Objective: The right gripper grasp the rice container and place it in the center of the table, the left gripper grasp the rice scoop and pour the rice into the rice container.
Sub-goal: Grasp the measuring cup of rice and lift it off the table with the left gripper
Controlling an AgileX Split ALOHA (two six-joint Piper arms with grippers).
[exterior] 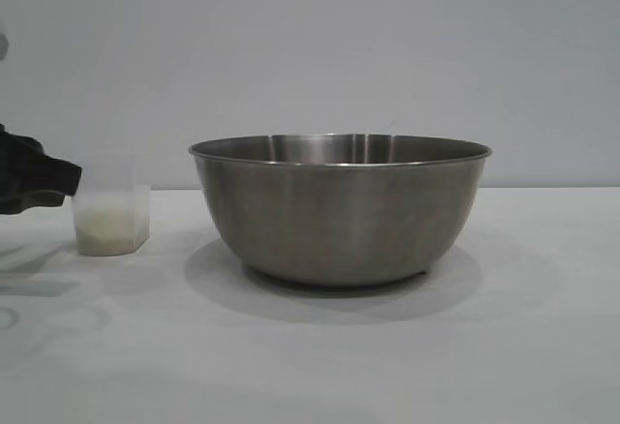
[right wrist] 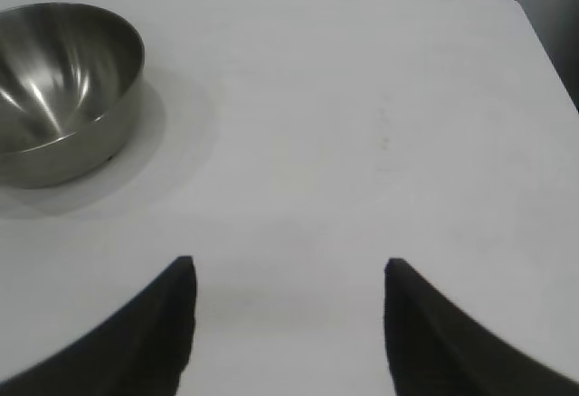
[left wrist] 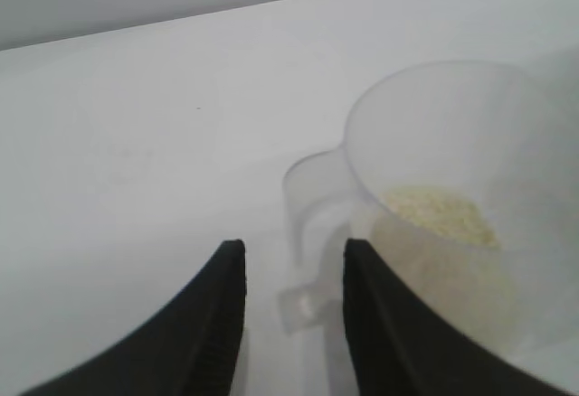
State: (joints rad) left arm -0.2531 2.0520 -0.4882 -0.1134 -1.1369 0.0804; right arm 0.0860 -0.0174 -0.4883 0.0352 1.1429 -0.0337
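White table [exterior: 542, 347], plain grey wall behind; rice container [exterior: 339, 206] sits mid-table. Rice scoop [exterior: 111, 219] left of it, left gripper [left wrist: 288, 256] fingers partly open beside its handle, holding nothing. Right gripper [right wrist: 288, 269] wide open over bare table, well away from the container.

Left end effector [left wrist: 289, 260] part-open, right end effector [right wrist: 289, 274] wider, both empty.
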